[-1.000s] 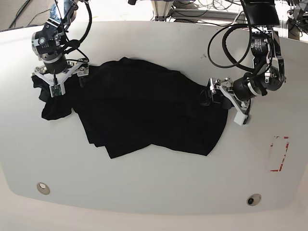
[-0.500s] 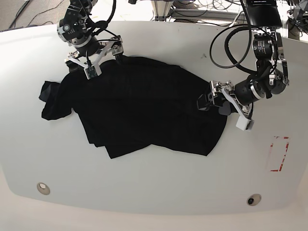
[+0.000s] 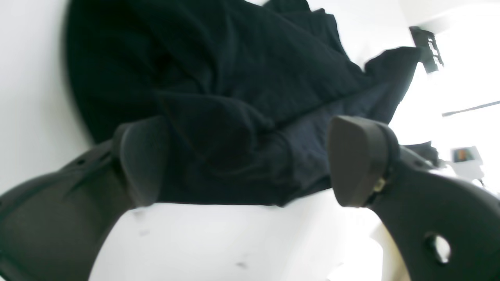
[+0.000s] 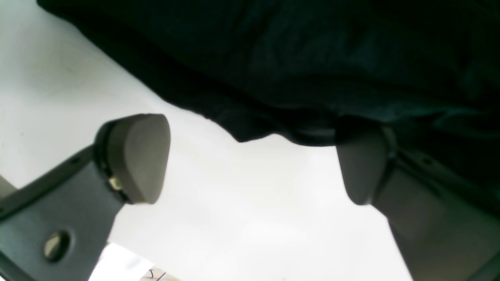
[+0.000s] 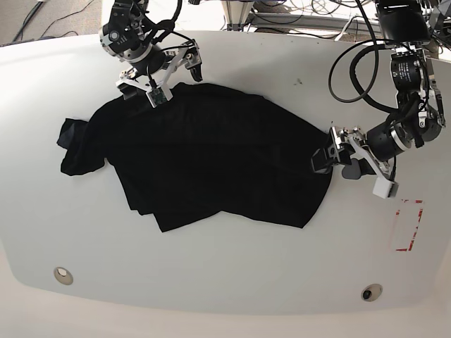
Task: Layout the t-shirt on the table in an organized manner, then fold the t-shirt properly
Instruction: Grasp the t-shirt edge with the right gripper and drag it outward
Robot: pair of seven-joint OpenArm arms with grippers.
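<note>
The glossy white table carries the crumpled black cloth t-shirt at its centre. The left gripper and right gripper stand spread wide at opposite edges, holding nothing. Risk: a jaw pinching several layers would drag the bunching instead of flattening it.

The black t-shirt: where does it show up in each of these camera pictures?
Base: the t-shirt spreads across the table's middle.
Left wrist: it fills the upper middle, beyond the open fingers.
Right wrist: it runs along the top.
Shared landmark: the white table under its edge.
</note>
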